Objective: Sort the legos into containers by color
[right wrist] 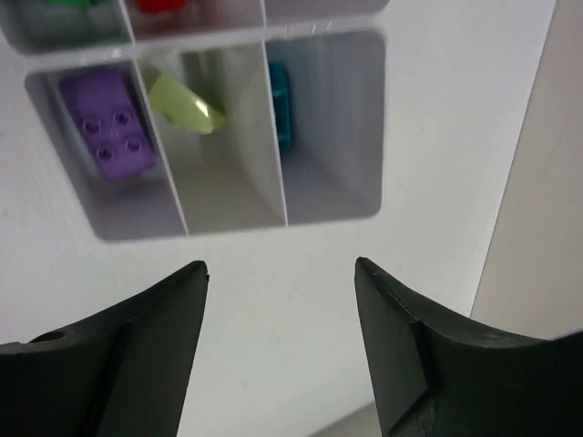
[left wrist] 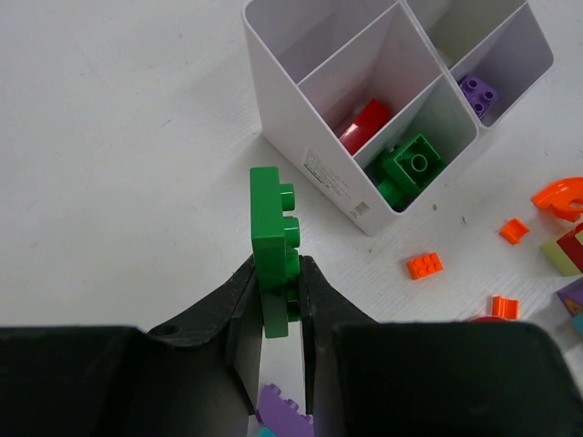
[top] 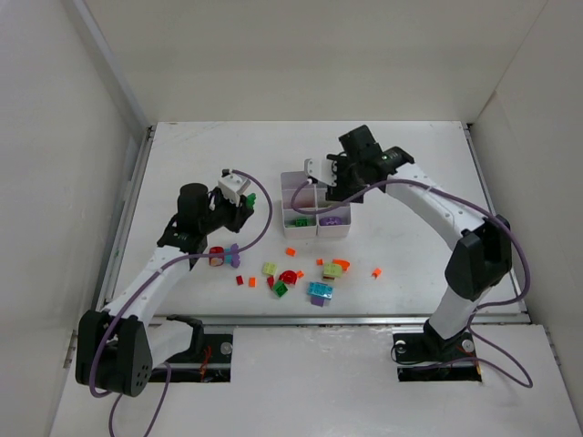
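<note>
L pincer [left wrist: 276,273] is clamped narrow on a green brick [left wrist: 271,228]: a flat plate held on edge, studs facing right, most of it sticking out past the tips. Right under the fingers there's a purple bit [left wrist: 282,414], cut off by the frame. Ahead and right of the tips sits the white tray [left wrist: 310,137]. Its nearest cell has a green lego [left wrist: 412,166], the next one back a red lego [left wrist: 364,123], and the cell to the right a purple brick [left wrist: 477,93]. An orange bit [left wrist: 424,265] lies loose right of the pincer, near the tray corner. R pincer [right wrist: 281,269] is spread wide w/ nothing between the tips. Just beyond them, L to R: the purple brick, a yellow-green piece [right wrist: 187,105], and a cyan piece [right wrist: 280,105] half hidden by a divider. The row past that is cropped, so I can't ID much.
</note>
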Robot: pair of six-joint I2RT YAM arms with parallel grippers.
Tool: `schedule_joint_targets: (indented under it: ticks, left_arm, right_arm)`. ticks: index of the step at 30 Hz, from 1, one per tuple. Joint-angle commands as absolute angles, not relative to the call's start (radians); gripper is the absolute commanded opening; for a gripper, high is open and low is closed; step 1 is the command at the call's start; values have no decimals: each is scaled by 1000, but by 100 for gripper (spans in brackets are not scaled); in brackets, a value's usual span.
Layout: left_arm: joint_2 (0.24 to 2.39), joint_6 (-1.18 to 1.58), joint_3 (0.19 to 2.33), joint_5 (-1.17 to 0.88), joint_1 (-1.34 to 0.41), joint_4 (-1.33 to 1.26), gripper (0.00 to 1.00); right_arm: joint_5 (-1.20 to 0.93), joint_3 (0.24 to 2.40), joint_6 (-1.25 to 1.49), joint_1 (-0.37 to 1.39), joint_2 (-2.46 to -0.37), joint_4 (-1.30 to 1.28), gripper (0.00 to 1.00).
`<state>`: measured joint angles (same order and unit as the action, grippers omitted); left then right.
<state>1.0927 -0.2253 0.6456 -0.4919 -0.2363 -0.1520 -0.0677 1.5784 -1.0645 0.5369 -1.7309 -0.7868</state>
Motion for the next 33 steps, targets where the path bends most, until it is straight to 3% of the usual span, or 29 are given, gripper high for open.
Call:
schedule_joint_targets:
  ticks: [1, 8, 33]
  left_arm:
    - [1062, -212, 644, -495, -241, -205, 0]
    - [1062, -212, 644, -505, -241, -215, 0]
    - [1052, -202, 626, -505, -241, -215, 0]
  right_arm:
    - [44, 1638, -1103, 525, -1694, -1006, 71]
    - [109, 1591, -1112, 483, -1738, -1107, 71]
    - [137, 1588, -1094, 523, -1786, -1058, 71]
